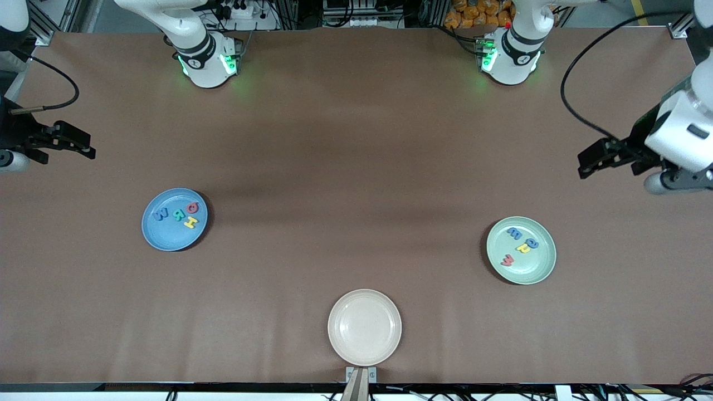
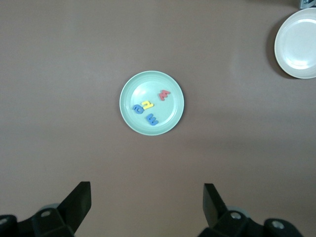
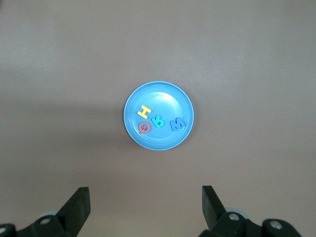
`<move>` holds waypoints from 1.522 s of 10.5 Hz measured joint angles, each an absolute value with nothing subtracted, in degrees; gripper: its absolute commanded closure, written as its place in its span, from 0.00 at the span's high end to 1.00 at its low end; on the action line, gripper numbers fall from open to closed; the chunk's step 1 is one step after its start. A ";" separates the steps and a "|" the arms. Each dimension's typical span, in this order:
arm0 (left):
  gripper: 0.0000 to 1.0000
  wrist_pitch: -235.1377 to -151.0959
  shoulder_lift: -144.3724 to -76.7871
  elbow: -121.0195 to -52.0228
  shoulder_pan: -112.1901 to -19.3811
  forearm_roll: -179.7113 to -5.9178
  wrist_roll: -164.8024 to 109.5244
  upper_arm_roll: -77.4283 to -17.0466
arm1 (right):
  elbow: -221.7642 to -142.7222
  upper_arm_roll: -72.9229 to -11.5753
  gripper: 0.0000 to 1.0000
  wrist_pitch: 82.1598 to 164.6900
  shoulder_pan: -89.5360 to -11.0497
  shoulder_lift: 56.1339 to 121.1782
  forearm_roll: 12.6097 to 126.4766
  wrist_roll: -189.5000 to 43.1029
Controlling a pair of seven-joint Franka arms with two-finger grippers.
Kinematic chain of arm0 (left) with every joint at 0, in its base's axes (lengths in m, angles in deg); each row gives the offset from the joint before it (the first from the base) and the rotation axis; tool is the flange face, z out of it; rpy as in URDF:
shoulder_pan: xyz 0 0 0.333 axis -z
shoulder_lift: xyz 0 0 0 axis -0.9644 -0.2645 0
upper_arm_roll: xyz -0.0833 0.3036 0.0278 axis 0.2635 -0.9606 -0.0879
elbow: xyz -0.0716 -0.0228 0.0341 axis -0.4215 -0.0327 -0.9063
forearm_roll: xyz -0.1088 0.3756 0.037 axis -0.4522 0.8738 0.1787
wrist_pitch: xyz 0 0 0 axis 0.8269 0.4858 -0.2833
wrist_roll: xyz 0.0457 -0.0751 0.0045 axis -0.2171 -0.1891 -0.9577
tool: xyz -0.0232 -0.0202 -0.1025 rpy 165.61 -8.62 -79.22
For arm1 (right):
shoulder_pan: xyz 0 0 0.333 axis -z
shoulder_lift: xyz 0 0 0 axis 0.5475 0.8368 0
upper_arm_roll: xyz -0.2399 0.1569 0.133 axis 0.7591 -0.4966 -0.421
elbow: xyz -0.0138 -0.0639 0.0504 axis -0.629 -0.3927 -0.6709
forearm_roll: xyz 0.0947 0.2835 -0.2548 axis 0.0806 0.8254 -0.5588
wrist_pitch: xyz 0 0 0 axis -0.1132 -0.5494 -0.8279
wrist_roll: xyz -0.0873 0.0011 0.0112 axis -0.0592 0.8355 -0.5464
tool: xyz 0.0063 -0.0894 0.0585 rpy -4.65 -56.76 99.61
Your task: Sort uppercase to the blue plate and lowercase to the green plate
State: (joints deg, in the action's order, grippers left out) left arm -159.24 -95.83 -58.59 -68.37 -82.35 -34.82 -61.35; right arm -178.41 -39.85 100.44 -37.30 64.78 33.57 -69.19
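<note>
The sort looks finished — every letter lies in a plate. The blue plate (image 1: 174, 219), toward the right arm's end of the bench, carries the uppercase (image 1: 177, 213) four: blue W, teal R, red Q, yellow H. The green plate (image 1: 521, 250), toward the left arm's end, holds the lowercase (image 1: 519, 245) four. A cream plate (image 1: 364, 327) at the bench's camera-side edge is bare. The left pincer (image 1: 593, 161) is still moving and the right pincer (image 1: 75, 143) waits, both spread wide and empty, up over the bench's two ends — the right one likely parked clear of the plates.
</note>
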 measured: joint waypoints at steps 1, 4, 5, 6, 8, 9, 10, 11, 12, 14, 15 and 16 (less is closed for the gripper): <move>1.00 -157.94 -94.63 -59.36 -68.37 -82.35 -34.82 -61.35 | -178.40 -39.83 1.00 100.44 -37.27 64.78 33.57 -69.21; 1.00 -157.83 -91.11 -63.80 -68.41 -82.35 -34.82 -61.33 | -178.37 -39.83 1.00 100.45 -37.26 64.78 33.66 -69.22; 1.00 -159.15 -89.17 -67.00 -68.50 -82.35 -34.82 -61.33 | -178.36 -39.83 1.00 100.45 -37.25 64.78 33.92 -69.22; 1.00 -161.80 -86.62 -71.33 -68.83 -82.38 -34.82 -61.29 | -178.33 -39.83 1.00 100.46 -37.25 64.78 34.22 -69.23; 1.00 -164.32 -82.92 -76.84 -70.05 -82.73 -34.80 -61.20 | -178.33 -39.82 1.00 100.47 -37.23 64.78 34.39 -69.25; 1.00 -164.57 -82.15 -77.67 -70.44 -82.77 -34.78 -61.09 | -178.33 -39.82 1.00 100.49 -37.21 64.78 34.42 -69.27; 1.00 -164.73 -81.88 -77.86 -71.05 -82.77 -34.77 -60.98 | -178.33 -39.81 1.00 100.50 -37.17 64.78 34.44 -69.28; 1.00 -164.85 -81.79 -77.87 -71.78 -82.77 -34.74 -60.70 | -178.33 -39.81 1.00 100.53 -37.16 64.78 34.45 -69.29; 1.00 -164.88 -81.70 -77.87 -72.49 -82.81 -34.74 -60.57 | -178.32 -39.80 1.00 100.58 -37.13 64.78 34.45 -69.30; 1.00 -164.90 -81.57 -77.86 -73.86 -83.39 -34.72 -60.52 | -178.33 -39.80 1.00 100.66 -37.11 64.78 34.48 -69.30; 1.00 -164.90 -81.56 -77.87 -74.08 -83.39 -34.72 -60.51 | -178.32 -39.80 1.00 100.66 -37.11 64.78 34.48 -69.30; 1.00 -164.90 -81.56 -77.87 -74.12 -83.39 -34.61 -60.51 | -178.33 -39.80 1.00 100.68 -37.11 64.78 34.49 -69.30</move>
